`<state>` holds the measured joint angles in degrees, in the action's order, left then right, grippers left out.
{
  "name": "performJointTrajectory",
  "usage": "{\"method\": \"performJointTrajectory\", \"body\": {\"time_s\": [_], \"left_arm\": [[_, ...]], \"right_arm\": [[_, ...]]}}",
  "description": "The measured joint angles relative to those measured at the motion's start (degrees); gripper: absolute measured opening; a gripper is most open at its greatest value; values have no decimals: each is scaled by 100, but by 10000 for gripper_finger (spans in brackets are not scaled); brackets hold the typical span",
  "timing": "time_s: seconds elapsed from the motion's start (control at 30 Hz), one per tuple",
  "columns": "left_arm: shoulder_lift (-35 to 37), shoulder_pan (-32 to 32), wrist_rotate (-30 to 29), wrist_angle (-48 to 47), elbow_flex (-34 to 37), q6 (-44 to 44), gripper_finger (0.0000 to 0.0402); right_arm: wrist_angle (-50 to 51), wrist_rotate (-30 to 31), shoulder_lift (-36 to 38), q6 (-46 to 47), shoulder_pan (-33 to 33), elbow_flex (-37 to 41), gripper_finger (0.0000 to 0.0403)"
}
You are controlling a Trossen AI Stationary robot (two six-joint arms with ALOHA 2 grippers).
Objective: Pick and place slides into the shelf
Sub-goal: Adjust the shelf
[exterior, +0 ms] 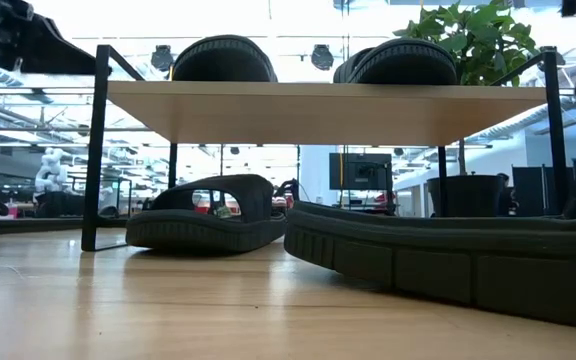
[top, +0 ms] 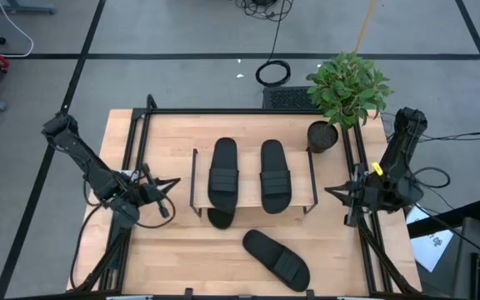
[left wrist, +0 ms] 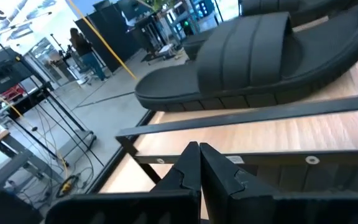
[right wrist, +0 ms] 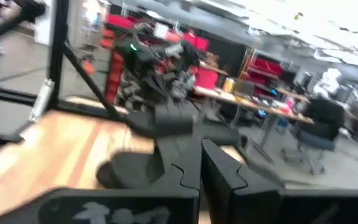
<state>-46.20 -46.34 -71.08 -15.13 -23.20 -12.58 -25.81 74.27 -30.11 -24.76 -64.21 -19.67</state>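
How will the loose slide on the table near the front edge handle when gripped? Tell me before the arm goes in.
The slide lies flat on its sole, so it probably won't roll or tip. Its thick ribbed sole looks rubbery: likely light, grippy, and somewhat bendy if lifted by one end. The wide strap seems the easiest hold, though it may flex.

From above, the shelf's plank [top: 252,158] covers all but the toe end of 1 slide [top: 219,218], which pokes out toward the table's front edge. At table height, the nearest slide [exterior: 448,260] is cut off by the picture's right edge, and the 2 slides on top [exterior: 223,60] show the rounded toe ends of their soles above the plank. The right wrist view is blurred, so the dark shapes beyond the right pincer [right wrist: 199,163] cannot be told apart.
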Motion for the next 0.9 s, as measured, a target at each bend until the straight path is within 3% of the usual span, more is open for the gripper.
{"method": "performJointTrajectory", "body": {"time_s": [0.17,0.3,0.47,0.53,0.6,0.7,0.83,0.9], "left_arm": [[518,-47,-58,-61,0,409,0],[727,-47,-60,-102,0,535,0],[748,-47,-47,-164,0,540,0],[748,-47,7,-205,0,538,0],[748,-47,39,-246,1,518,0],[748,-71,54,-336,1,448,0],[750,-173,65,-364,0,439,0],[750,-224,63,-414,0,387,0]], "right_arm": [[1499,-1214,50,18,413,-1019,0],[3125,-2173,-141,858,1396,-1874,0],[3727,-4846,-678,1354,3130,-2321,0],[3793,-5559,-889,1648,3736,-2373,0],[4308,-5779,-906,2095,4187,-2423,0],[5060,-5496,-609,2734,4581,-2474,0],[5266,-5242,55,2970,4666,-2472,0],[5596,-4834,301,3207,4647,-2490,0]]}}
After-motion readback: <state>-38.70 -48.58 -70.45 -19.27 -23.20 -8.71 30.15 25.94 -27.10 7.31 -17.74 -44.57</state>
